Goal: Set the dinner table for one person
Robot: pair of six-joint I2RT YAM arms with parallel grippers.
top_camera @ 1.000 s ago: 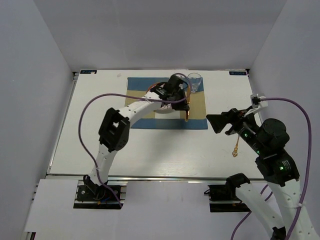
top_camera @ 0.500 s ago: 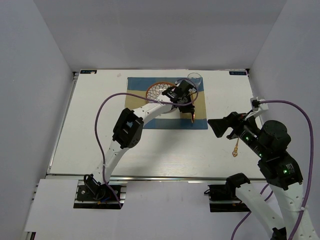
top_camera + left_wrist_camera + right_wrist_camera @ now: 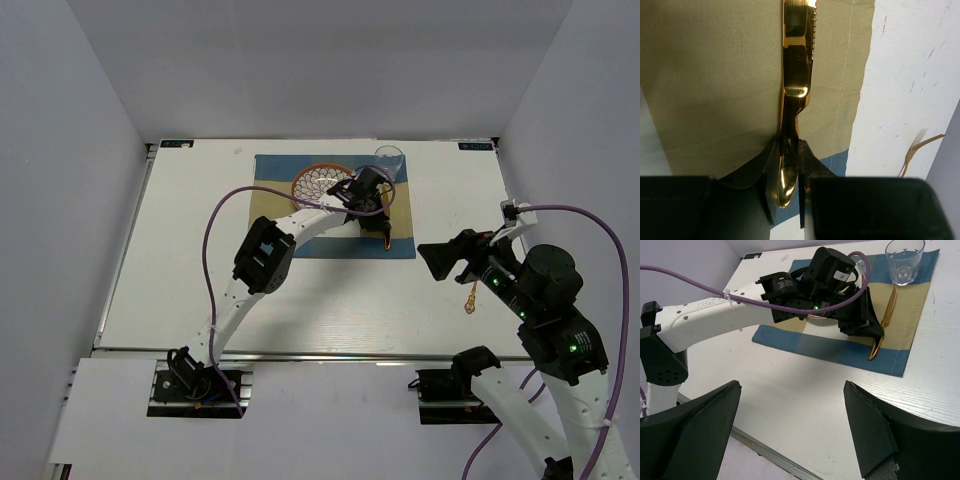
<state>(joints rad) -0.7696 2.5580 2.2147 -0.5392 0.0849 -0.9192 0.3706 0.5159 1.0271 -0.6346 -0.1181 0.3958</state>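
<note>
The white dinner table (image 3: pixel 200 270) carries a blue-and-beige placemat (image 3: pixel 275 200) with a patterned plate (image 3: pixel 318 183) and a clear glass (image 3: pixel 389 163) on it. My left gripper (image 3: pixel 381 224) is shut on the handle of a gold knife (image 3: pixel 797 75) at the right side of the placemat. The blade lies low over the beige strip and points toward the glass (image 3: pixel 903 262). A gold fork (image 3: pixel 469 298) lies on the bare table to the right and shows in the left wrist view (image 3: pixel 917 149). My right gripper (image 3: pixel 440 258) is open and empty above the table, left of the fork.
A metal rail (image 3: pixel 300 352) runs along the table's near edge. Grey walls close in the left, back and right sides. The left arm (image 3: pixel 715 315) stretches across the table's middle to the placemat (image 3: pixel 830 352).
My left gripper has lowered the knife to the placemat's right strip, uncovering the plate. The right arm has shifted slightly.
</note>
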